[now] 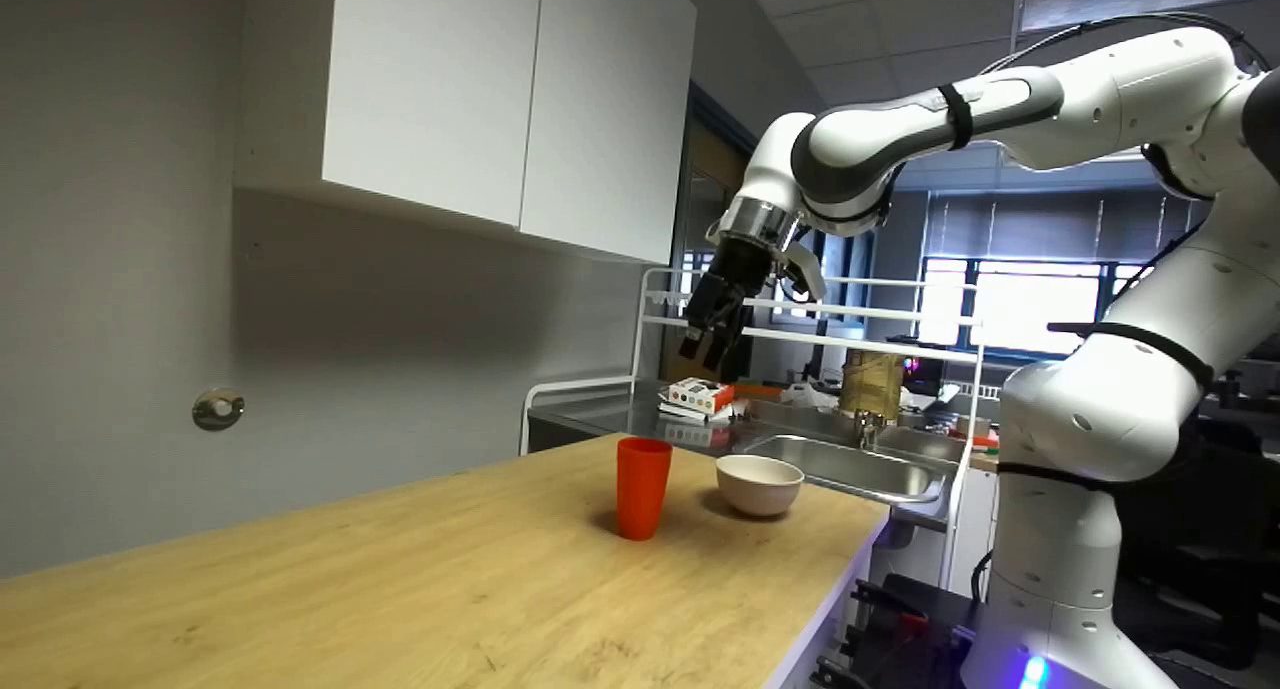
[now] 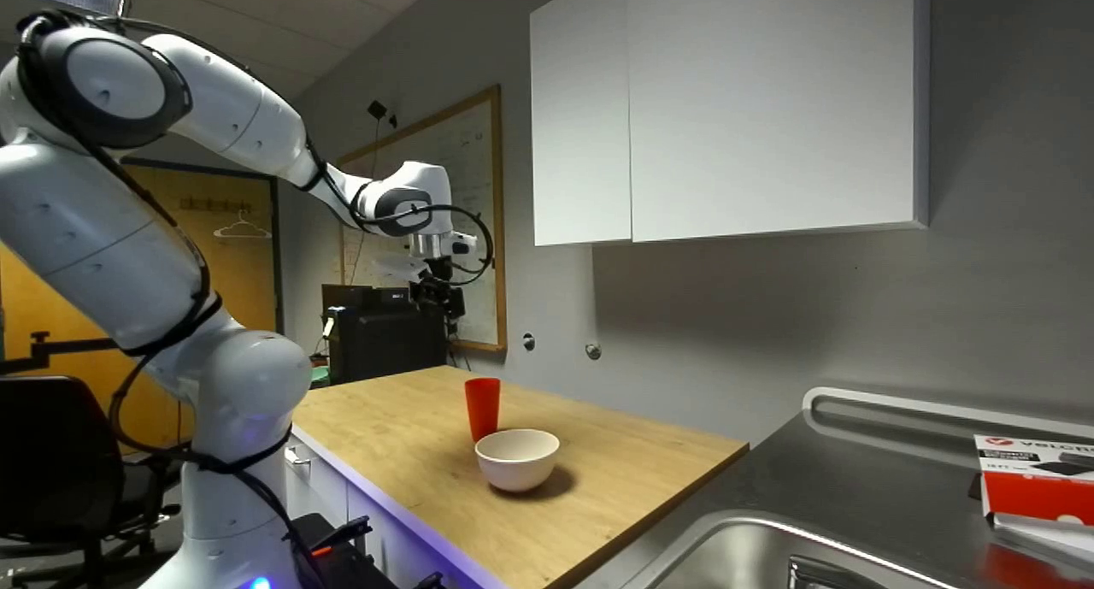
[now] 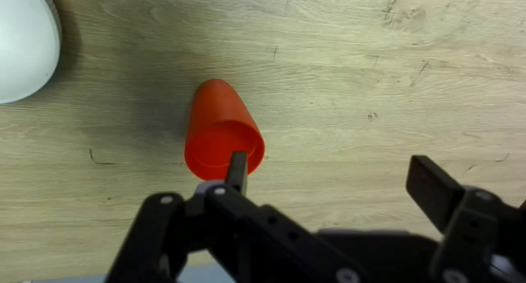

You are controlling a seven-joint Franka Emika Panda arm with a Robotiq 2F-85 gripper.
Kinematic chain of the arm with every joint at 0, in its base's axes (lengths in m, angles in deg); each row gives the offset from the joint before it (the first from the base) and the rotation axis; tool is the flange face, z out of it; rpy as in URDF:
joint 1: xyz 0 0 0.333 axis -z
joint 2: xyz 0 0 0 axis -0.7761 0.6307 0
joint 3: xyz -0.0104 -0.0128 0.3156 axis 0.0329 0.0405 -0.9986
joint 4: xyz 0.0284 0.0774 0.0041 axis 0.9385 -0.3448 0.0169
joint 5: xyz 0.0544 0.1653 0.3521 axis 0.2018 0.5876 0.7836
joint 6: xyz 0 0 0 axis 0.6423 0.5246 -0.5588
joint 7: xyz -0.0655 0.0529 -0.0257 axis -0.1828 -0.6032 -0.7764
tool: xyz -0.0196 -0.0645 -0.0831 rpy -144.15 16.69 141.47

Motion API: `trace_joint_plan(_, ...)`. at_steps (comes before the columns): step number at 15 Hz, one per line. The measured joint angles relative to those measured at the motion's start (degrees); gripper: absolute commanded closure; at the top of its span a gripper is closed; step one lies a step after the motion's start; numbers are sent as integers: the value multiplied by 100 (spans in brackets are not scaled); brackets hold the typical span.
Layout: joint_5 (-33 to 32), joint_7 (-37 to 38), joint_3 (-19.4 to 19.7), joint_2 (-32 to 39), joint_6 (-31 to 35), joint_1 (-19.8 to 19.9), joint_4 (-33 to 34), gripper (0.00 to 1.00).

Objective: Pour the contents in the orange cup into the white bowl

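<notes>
Wrist view shows the fingers [image 3: 433, 194] spread wide apart, one overlapping the orange cup [image 3: 218, 106] (only by line of sight; both exterior views show them well above the tabletop [image 1: 450, 569]). It stands upright near, yet apart from, the white bowl [image 2: 514, 474].

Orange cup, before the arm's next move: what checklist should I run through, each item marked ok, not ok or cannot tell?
1. Orange cup upright on the wooden counter: ok.
2. White bowl upright and apart from the cup: ok.
3. Gripper open, holding nothing: ok.
4. Cup lined up between the fingers: not ok; in the wrist view one overlaps its mouth, and most of the cup shows outside the gap.
5. Gripper down at cup height: not ok; it hangs higher in both exterior views.
6. What is in the cup: cannot tell; nothing distinct shows inside, and its mouth is partly covered.
</notes>
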Motion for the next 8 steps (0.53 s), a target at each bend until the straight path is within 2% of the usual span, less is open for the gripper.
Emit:
trace_joint_plan(4, 1, 0, 0, 98, 36, 20, 5, 0)
trace_joint_plan(8, 34, 3, -17, 674, 429, 20, 95, 0)
